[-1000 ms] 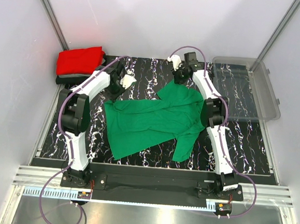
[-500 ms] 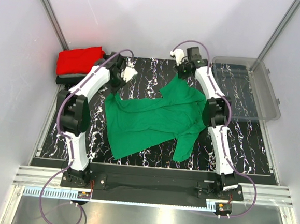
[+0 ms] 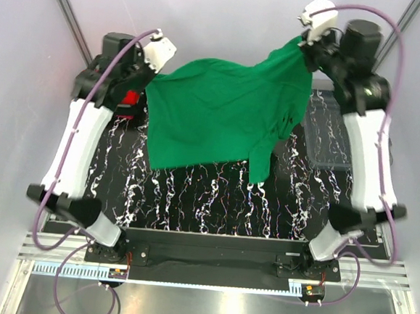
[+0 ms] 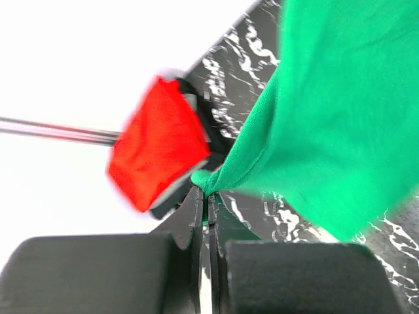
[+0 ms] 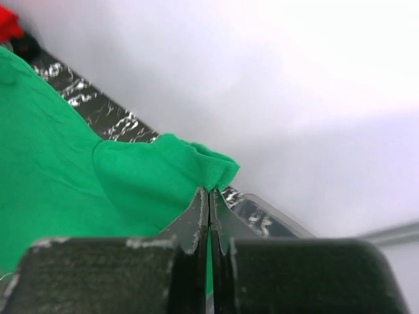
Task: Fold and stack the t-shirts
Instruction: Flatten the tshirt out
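Nearest, the black, white-veined table is seen beneath both arms. Above it the green t-shirt is held spread in the air between the 2 arms, with its lower hem and 1 sleeve hanging towards the tabletop; whether the hem touches the table cannot be told. The left gripper is clamped on a bunched corner of the green cloth, its jaws pressed together with only a pinch of fabric between them. The right gripper is likewise closed tight on a folded edge of the same shirt, at the cloth's upper right. Farther back on the left, the red t-shirt is seen folded on top of a dark folded garment, and is largely hidden behind the left arm in the overhead view. At the far right a clear plastic bin is seen on the table, partly covered by the right arm
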Tool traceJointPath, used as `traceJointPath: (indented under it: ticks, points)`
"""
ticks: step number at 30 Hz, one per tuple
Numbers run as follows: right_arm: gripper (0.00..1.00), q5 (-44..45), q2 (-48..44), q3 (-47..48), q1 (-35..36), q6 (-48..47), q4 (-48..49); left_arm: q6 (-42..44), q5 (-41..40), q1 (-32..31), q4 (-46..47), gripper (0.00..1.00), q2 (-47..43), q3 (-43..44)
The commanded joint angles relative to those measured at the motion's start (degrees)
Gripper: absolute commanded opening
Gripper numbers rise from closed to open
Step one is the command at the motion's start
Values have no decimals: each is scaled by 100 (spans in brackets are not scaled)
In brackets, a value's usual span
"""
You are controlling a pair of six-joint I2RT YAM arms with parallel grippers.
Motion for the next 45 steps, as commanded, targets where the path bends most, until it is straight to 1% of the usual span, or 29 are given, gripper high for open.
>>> traceJointPath:
  ticks: [1,2,4,5,7,9,10,12,13,16,19,20,22,23,25,27,30,31,34,35,36,37,38,39,40,41,43,44,45]
  points:
    - [0,281,-785,-595,39,49,-69,121,-255,4,84,0,-492,174]
    - [0,281,-1266,-858,48,32,-78,85,-264,4,84,0,-746,174]
    - [0,246,-1717,-1114,56,-47,-165,-2,-264,-22,119,0,-1028,148]
    - [0,176,-2111,-1254,65,-65,-218,-38,-255,-22,119,0,-1300,130]
    - [0,149,-2447,-1370,65,5,-376,-143,-116,-40,154,0,-1608,51]
    - [0,62,-2922,-1510,65,84,-473,-178,60,-40,172,0,-2109,-132]
    - [0,44,-3080,-1537,74,232,-561,-240,209,-40,172,0,-2285,-212]
    - [0,-18,-3476,-1528,57,504,-666,-293,263,-40,154,0,-2725,-370]
    - [0,-201,-3599,-1493,-92,584,-719,-293,272,-40,154,0,-2874,-406]
    - [0,-290,-4029,-1100,-373,822,-825,-127,281,-40,137,0,-3489,-380]
    - [0,-334,-4101,-555,-471,814,-1036,-21,509,-40,128,0,-3762,-187]
    - [0,-299,-4040,-65,-523,805,-1088,-29,544,-31,128,0,-3894,-56]
    - [0,-273,-3917,447,-559,761,-1229,-82,701,74,75,0,-3974,59]
    - [0,-238,-3786,893,-585,743,-1256,-99,781,135,49,0,-4027,147]
    - [0,-238,-3662,1265,-603,673,-1291,-108,1000,337,-4,0,-4097,139]
    - [0,-237,-3556,1241,-603,586,-1213,-117,984,425,-13,0,-4124,16]
    - [0,-290,-3503,662,-603,480,-950,-126,800,417,-109,0,-3975,-221]
    - [0,-299,-3521,112,-603,471,-827,-100,721,426,-162,0,-3879,-300]
    - [0,-439,-3661,-962,-603,401,-186,5,685,426,-250,0,-3755,-966]
    - [0,-475,-3757,-1818,-594,401,42,32,702,417,-276,0,-3668,-1412]
    - [0,-527,-3784,-2236,-603,366,436,58,703,426,-250,0,-3623,-1652]
    - [0,-580,-3776,-2936,-603,357,597,120,720,426,-259,0,-3492,-1898]
    - [0,-615,-3723,-3230,-603,348,755,120,694,426,-215,0,-3421,-2370]
    - [0,-650,-3653,-3477,-603,296,965,146,668,426,-41,0,-3342,-2627]
    - [0,-694,-3444,-3915,-603,234,1089,260,641,417,74,0,-3194,-2865]
    - [0,-703,-3320,-4093,-603,207,1204,339,632,426,336,0,-3096,-3345]
    - [0,-817,-3039,-4496,-603,137,1511,523,554,434,645,0,-2764,-3770]
    - [0,-844,-2724,-4621,-594,119,1617,585,536,443,942,0,-2631,-4129]
    - [0,-888,-2556,-4718,-603,128,1836,664,501,452,1067,0,-2473,-4254]
